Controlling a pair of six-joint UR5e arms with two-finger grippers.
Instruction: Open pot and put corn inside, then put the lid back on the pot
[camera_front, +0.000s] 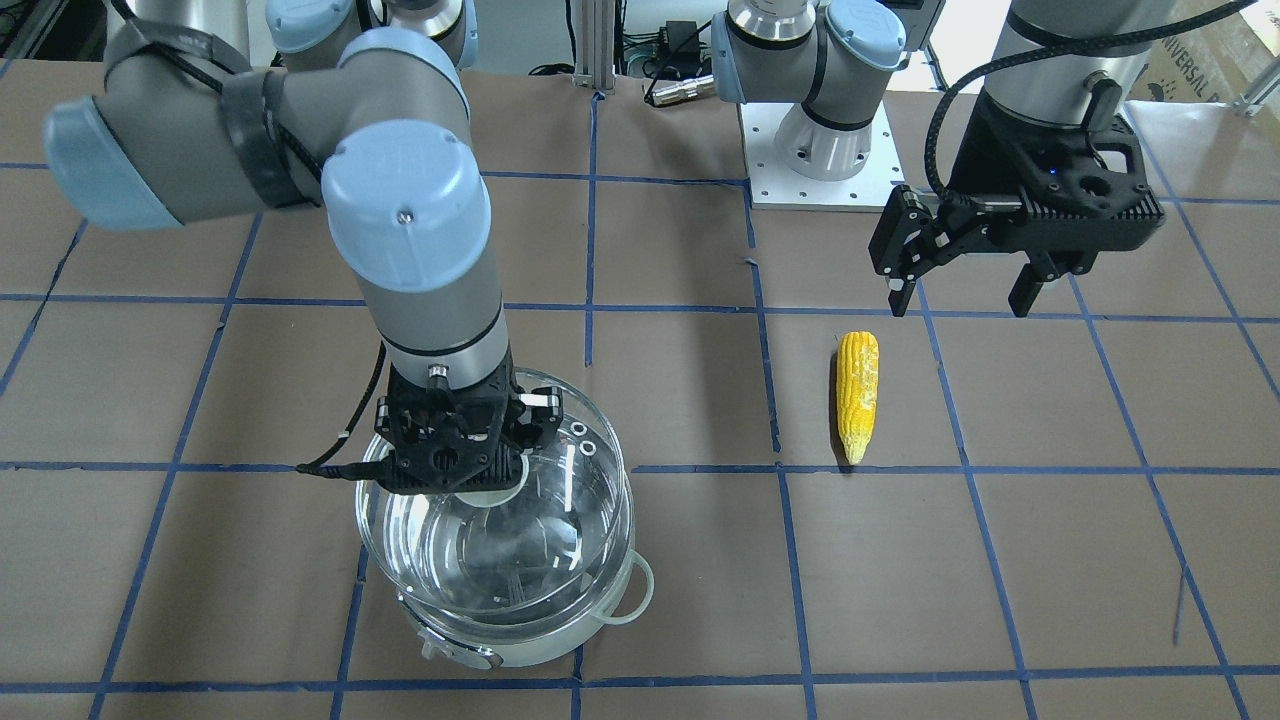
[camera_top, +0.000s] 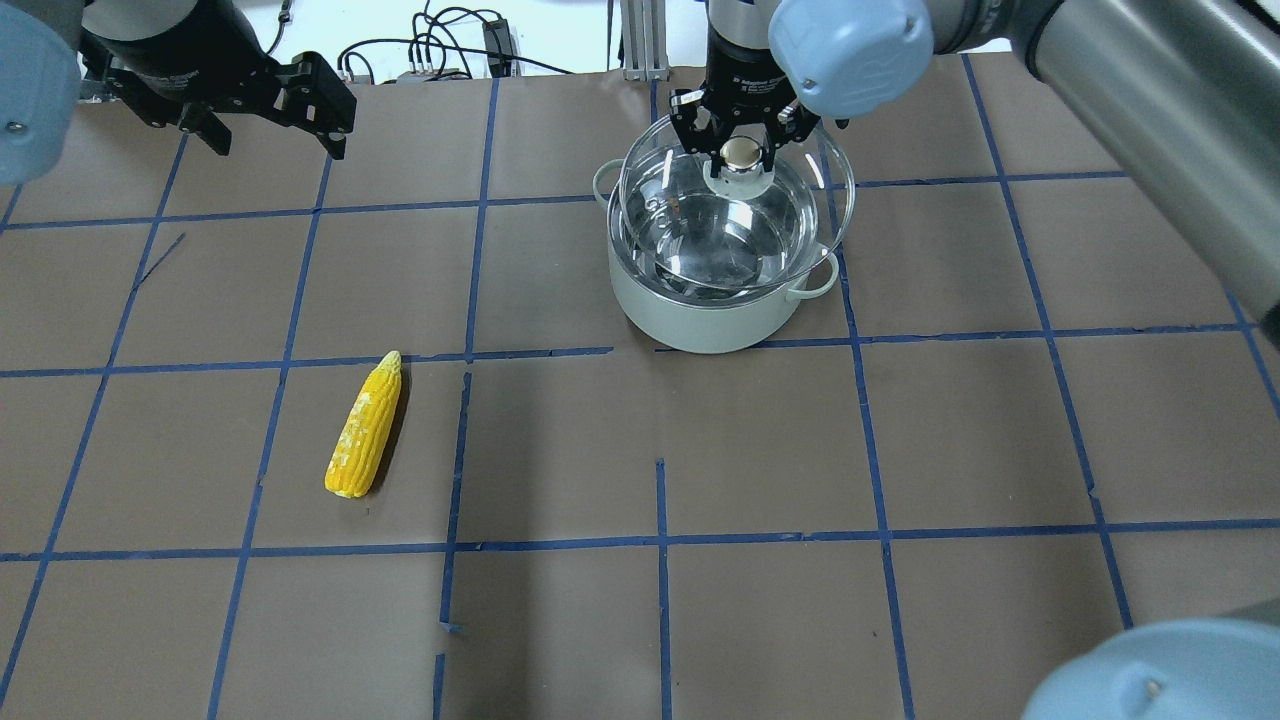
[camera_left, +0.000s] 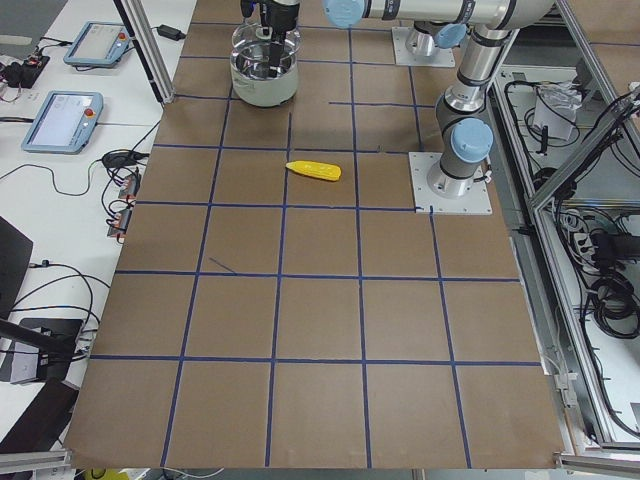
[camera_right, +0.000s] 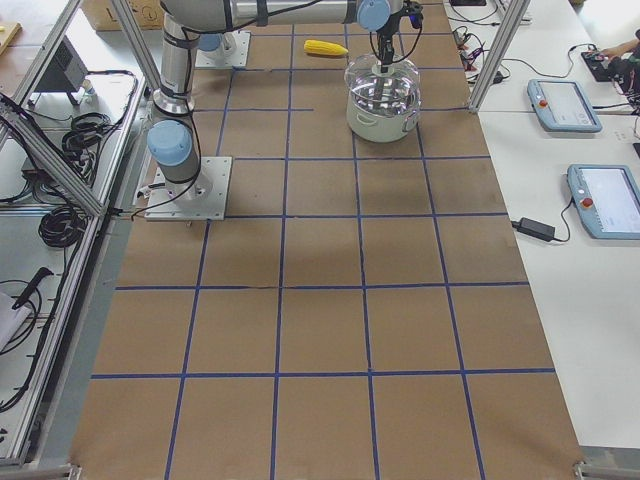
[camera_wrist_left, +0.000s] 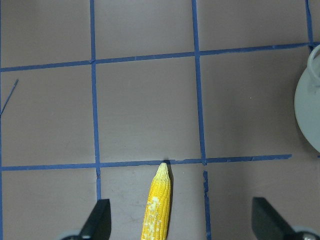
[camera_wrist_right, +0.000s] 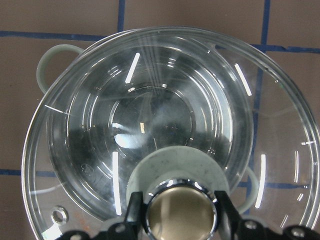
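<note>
The white-bodied pot (camera_top: 700, 315) stands at the far middle of the table. Just above its rim hangs the clear glass lid (camera_top: 800, 190), slightly off-centre. My right gripper (camera_top: 741, 155) is shut on the lid's beige knob (camera_wrist_right: 180, 212), and the shiny pot interior shows through the glass (camera_wrist_right: 150, 125). The yellow corn (camera_top: 365, 428) lies flat on the brown paper, well to the left of the pot. My left gripper (camera_top: 275, 140) hovers open and empty, above and beyond the corn. In the left wrist view the corn's tip (camera_wrist_left: 157, 210) sits between the fingers (camera_wrist_left: 97, 217).
Brown paper with a blue tape grid covers the table (camera_top: 760, 450). The left arm's base plate (camera_front: 820, 185) is behind the corn. Tablets and cables (camera_left: 65, 120) lie on the side bench.
</note>
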